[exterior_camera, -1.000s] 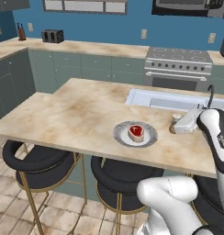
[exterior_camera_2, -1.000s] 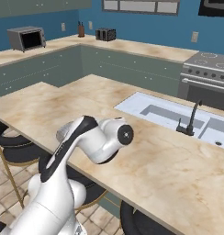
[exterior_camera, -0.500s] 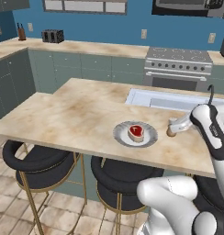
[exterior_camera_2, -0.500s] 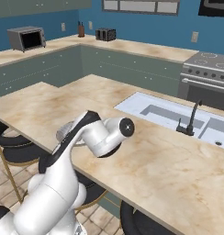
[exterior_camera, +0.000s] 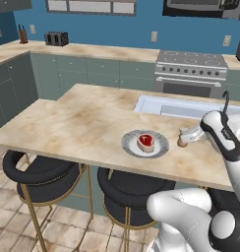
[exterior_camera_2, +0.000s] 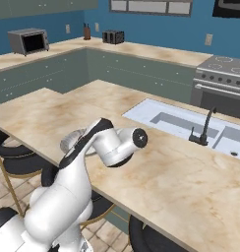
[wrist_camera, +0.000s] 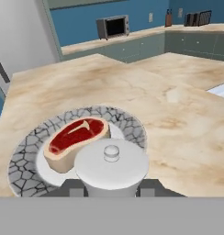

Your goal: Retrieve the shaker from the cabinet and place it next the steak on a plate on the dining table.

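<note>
Long island counter [exterior_camera: 77,123] with beige marbled top and inset pale sink [exterior_camera: 181,106], carrying everything of interest; black round stools with gold legs [exterior_camera: 36,172] tucked below its near edge.

On the counter, round grey plate [exterior_camera: 145,143] with wide pebbled rim, lying flat; on its middle, small chunk of red raw steak [exterior_camera: 145,141] with pale fat rim, seen also in the hand view [wrist_camera: 77,137].

Just beside the plate, on its sink side and apart from the rim, small shaker with rounded brown wooden body and pale whitish top [exterior_camera: 182,139], held low near the counter top; cannot tell whether its base already touches. In the hand view the pale cap [wrist_camera: 111,167] sits between the two dark fingers [wrist_camera: 72,187], in front of the plate and the steak.

White arm's two-finger gripper [exterior_camera: 187,137] clamped on the shaker, fingers closed against its upper part.

Judged as handling: light, stiff, hard wood, not fragile; smooth and round, so likely to slip or turn if squeezed weakly; rounded base may let it tip if released while tilted. Best hold probably at the narrow neck, under the cap, axis kept upright; release only when the base rests flat on the counter.
</note>
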Robot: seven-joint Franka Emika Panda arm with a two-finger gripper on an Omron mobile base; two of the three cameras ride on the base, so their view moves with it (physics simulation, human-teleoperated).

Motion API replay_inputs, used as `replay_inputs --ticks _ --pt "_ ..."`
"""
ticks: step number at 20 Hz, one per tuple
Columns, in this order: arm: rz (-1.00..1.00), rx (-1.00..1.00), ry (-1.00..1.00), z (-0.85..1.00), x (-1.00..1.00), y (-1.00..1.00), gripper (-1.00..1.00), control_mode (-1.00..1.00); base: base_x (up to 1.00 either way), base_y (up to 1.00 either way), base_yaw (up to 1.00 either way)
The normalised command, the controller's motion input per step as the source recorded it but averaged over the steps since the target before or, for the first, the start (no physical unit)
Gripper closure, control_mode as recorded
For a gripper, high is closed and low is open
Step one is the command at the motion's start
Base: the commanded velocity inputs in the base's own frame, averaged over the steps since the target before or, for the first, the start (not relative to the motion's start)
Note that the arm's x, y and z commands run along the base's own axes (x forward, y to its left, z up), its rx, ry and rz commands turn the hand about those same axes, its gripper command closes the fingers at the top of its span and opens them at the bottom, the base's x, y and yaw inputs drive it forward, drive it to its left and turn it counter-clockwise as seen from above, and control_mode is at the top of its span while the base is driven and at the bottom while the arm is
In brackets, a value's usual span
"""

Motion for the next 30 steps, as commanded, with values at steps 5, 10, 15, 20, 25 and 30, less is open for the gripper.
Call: replay_inputs --ticks 5,10,15,20,25,30 --pt "0.00 0.00 -0.08 -0.25 0.20 -0.07 1.00 -1.00 0.00 0.00 0.00" --pt "0.00 0.00 -0.04 -0.16 0.16 0.00 1.00 -1.00 0.00 0.00 0.00" --pt "0.00 0.00 0.00 -0.12 0.20 0.00 1.00 -1.00 0.00 0.00 0.00" --pt "0.00 0.00 0.00 -0.15 0.19 -0.01 1.00 -1.00 0.00 0.00 0.00" --pt "0.00 0.00 -0.02 -0.24 0.11 -0.12 1.00 -1.00 0.00 0.00 0.00" --pt "0.00 0.00 -0.04 -0.29 0.09 -0.13 1.00 -1.00 0.00 0.00 0.00"
